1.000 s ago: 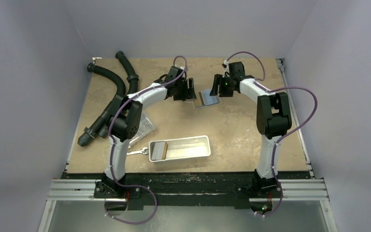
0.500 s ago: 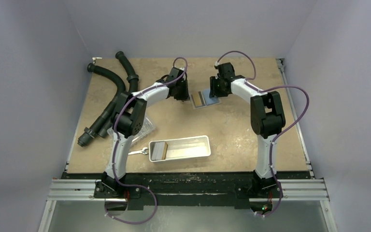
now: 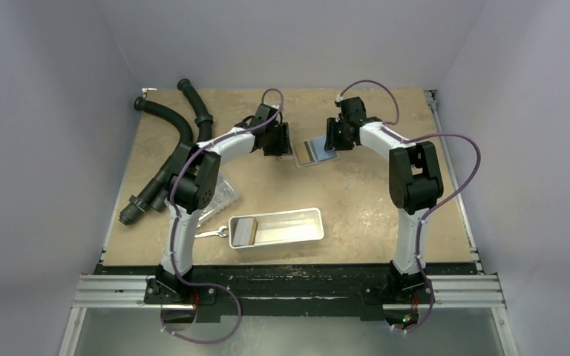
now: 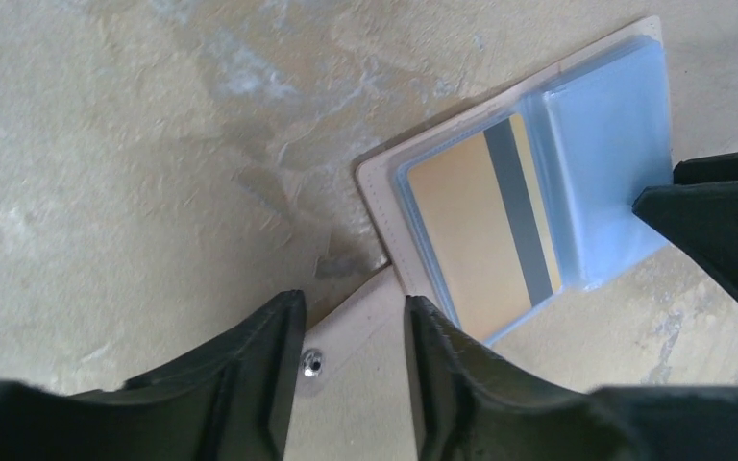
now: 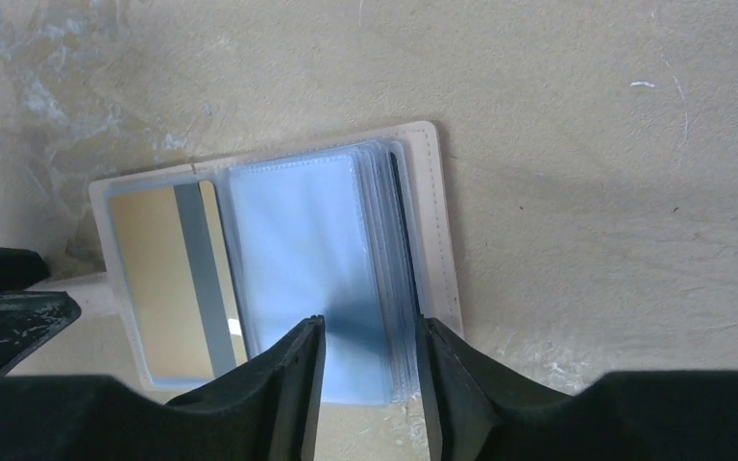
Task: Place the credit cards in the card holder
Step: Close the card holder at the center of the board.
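Card holder [image 3: 317, 152] lies open at the far middle of the desk [image 3: 371, 200], with one tan credit card [image 4: 456, 240] already sleeved.
It looks light and floppy, with slick blue sleeves, so it will likely slide unless pinned by its stiffer beige edge or snap flap [image 4: 346, 403]. The left tool [image 4: 354, 317] hovers over that flap and the right tool [image 5: 370, 336] over the loose sleeves, both jaws narrowly apart and gripping nothing visible. A spare card [image 3: 243, 231] lies in the tray [image 3: 297, 215].

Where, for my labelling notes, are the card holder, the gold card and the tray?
card holder [image 5: 434, 230], right wrist view, on its beige right border.
gold card [image 4: 461, 240], left wrist view, on its tan face left of the stripe.
tray [image 3: 289, 228], top view, on its bare floor.
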Robot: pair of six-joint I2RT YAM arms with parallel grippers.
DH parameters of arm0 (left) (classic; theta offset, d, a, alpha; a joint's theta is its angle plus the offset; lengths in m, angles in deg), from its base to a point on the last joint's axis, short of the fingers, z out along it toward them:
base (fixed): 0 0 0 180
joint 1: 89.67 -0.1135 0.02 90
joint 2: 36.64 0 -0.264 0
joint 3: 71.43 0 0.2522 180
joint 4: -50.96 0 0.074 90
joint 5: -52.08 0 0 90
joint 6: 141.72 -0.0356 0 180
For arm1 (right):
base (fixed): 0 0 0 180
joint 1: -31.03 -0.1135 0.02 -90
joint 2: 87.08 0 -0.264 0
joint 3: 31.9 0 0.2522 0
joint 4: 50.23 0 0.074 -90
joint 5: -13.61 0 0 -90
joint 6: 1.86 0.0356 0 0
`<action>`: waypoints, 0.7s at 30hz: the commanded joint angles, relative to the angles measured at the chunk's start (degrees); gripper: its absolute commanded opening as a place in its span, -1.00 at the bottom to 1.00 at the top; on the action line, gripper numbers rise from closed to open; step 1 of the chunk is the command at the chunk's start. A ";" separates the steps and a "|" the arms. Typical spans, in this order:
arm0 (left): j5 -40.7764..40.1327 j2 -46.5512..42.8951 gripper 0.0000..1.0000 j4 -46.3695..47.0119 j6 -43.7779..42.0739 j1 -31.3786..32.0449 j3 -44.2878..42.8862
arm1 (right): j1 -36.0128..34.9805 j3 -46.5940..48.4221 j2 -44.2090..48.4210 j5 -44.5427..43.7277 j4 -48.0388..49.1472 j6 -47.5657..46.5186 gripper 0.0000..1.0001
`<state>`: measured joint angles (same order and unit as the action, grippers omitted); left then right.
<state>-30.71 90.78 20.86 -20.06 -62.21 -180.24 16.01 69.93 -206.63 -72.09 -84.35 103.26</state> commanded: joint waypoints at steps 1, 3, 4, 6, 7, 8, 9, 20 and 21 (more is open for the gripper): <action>2.99 -5.21 0.00 -1.63 -1.70 -1.68 0.82 | 0.53 -1.24 5.13 2.28 0.17 0.76 0.00; 3.69 -5.30 0.05 -2.27 -2.05 -1.88 0.30 | 1.13 -2.17 6.09 3.89 0.77 1.40 0.11; 4.00 -5.13 0.07 -2.60 -2.24 -1.93 0.10 | 1.52 -2.73 6.61 5.04 1.33 1.86 0.18; 4.54 -4.23 0.08 -2.96 -2.28 -1.97 0.00 | 2.58 -4.19 7.48 7.07 2.33 2.95 0.29; 4.98 -3.81 0.08 -2.99 -2.24 -2.04 0.03 | 3.31 -4.87 7.64 8.41 2.89 3.92 0.32; 5.16 -3.39 0.07 -3.06 -2.05 -2.06 0.06 | 4.48 -5.55 7.62 10.15 3.60 4.56 0.34; 5.44 -3.18 0.04 -2.97 -1.75 -2.06 0.13 | 5.79 -6.26 7.56 11.97 4.27 5.36 0.35; 5.91 -4.14 0.00 -1.17 -0.31 -1.45 -1.23 | 11.38 -11.64 4.71 25.86 11.56 9.70 0.42; 5.72 -3.68 0.03 -1.60 -0.51 -1.45 -1.20 | 11.44 -11.88 4.35 26.38 12.06 9.95 0.43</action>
<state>-25.14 89.25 19.31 -20.78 -63.98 -179.56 28.79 58.11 -201.58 -51.35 -76.54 111.56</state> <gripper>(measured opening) 0.487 0.711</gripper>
